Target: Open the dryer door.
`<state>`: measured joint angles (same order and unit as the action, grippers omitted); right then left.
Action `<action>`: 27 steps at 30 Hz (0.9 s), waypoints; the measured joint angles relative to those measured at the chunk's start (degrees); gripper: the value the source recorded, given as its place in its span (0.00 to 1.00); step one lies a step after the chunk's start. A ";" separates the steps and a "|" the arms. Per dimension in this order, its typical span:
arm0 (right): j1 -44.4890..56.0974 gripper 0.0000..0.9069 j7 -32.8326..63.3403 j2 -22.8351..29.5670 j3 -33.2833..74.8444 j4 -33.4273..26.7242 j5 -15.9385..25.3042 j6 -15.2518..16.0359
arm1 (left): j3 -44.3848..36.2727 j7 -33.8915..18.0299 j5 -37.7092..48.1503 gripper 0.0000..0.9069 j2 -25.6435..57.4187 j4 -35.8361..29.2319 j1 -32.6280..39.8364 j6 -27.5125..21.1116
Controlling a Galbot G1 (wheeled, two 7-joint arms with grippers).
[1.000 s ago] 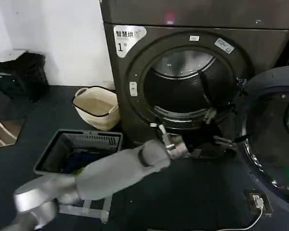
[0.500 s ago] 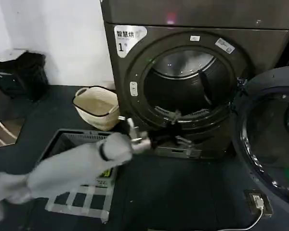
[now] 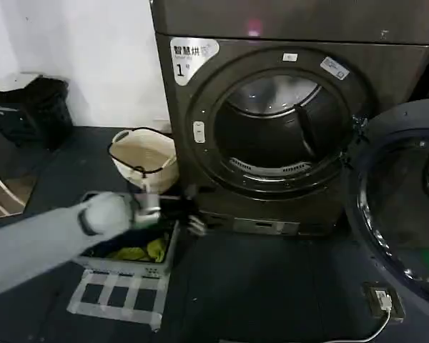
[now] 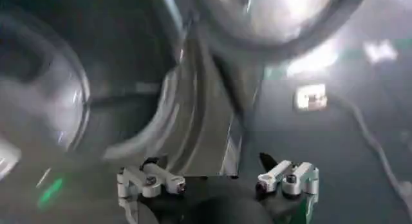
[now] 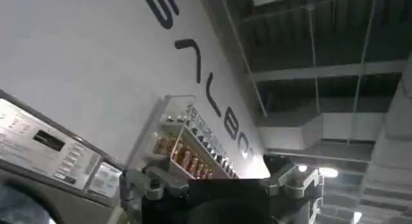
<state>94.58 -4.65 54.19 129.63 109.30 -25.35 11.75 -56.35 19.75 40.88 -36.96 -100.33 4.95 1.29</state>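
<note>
Door: we see the dryer door [image 3: 404, 207] swung wide on the right side of the dryer [image 3: 286, 121], its chrome rim and dark glass facing us; the round drum opening is fully bare.
Task state: we judge the opening done, with nothing left to pull.
Left gripper: our left gripper [image 3: 194, 218] hangs low in front of the dryer's bottom left corner, just above the laundry crate [image 3: 132, 246]; in the left wrist view [image 4: 219, 180] the jaws stand well apart and hold nothing.
Right gripper: our right gripper [image 5: 219, 183] points up toward a ceiling and a lettered wall, away from the work; its jaws also look spread and empty.
Nearby: a cream basket [image 3: 144, 158] sits beside the dryer's left side; a cable with a small box [image 3: 380, 299] lies on the floor under the door.
Risk: we think a careless arm sweep could clip the crate or basket, or nudge the free-hanging door back toward shut.
</note>
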 joint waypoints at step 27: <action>-0.77 1.00 3.72 -0.69 1.23 -1.32 0.82 1.13 | -6.53 17.72 -26.75 1.00 14.78 15.33 7.53 -13.44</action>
<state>93.81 -0.93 53.49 130.86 107.97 -24.52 12.89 -62.88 37.47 14.13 -22.18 -85.00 12.48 -12.15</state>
